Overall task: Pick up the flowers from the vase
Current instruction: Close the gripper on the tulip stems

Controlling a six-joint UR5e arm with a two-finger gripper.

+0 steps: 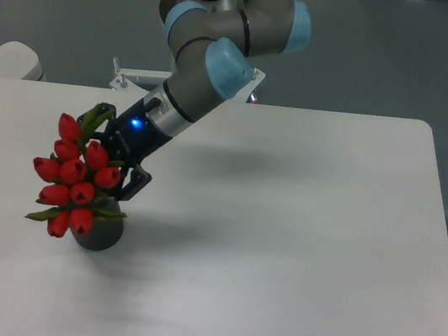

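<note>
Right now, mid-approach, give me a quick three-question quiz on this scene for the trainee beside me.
1. True or false: the flowers are already lifted clear of the vase.
2. Which side of the bunch is the gripper on in the camera view? A) its left B) its right C) directly below it
3. Fill in: the vase stands on the white ____.

Key:
1. False. The stems sit in the vase, which rests on the table.
2. B. The gripper is against the bunch's right side, its fingers partly hidden behind the buds, but it has not closed.
3. table
</note>
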